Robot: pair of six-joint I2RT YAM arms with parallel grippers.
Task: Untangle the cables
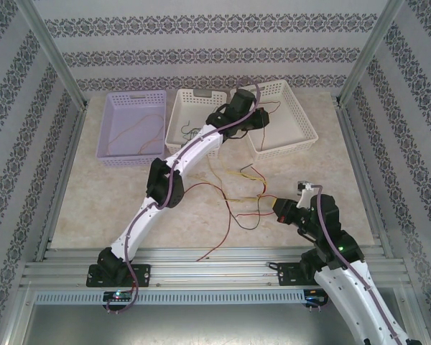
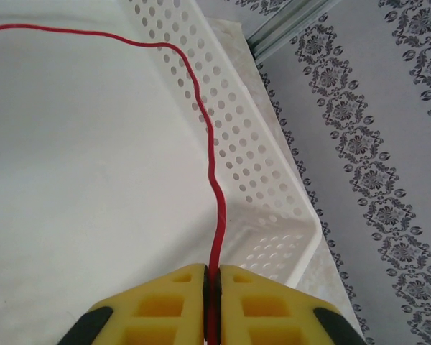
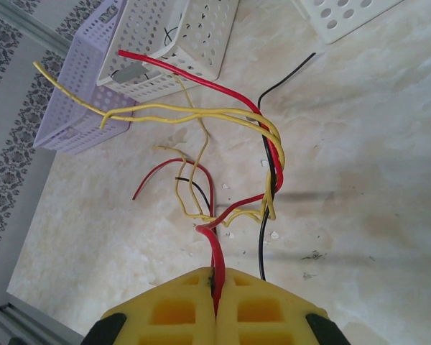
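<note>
Now | marbled table (image 1: 115,208) | patterned walls (image 1: 201,29) | both end effectors (image 2: 212,277) (image 3: 215,279) clamp red cables (image 2: 212,172) (image 3: 217,251)

I read the cables (image 3: 217,251) as red, yellow and black, the table (image 3: 373,158) as beige marbled, one basket (image 1: 129,159) as lilac, and the wall (image 2: 388,144) as grey with floral stripes.

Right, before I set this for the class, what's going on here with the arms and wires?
Two robot arms are partway through an untangling job. The left gripper is pinched on one red cable over the right-hand white basket, with the cable trailing across its floor. The right gripper grips another red strand well above the table, and that strand runs into the knot of yellow, red and black cables, not yet separated.
</note>
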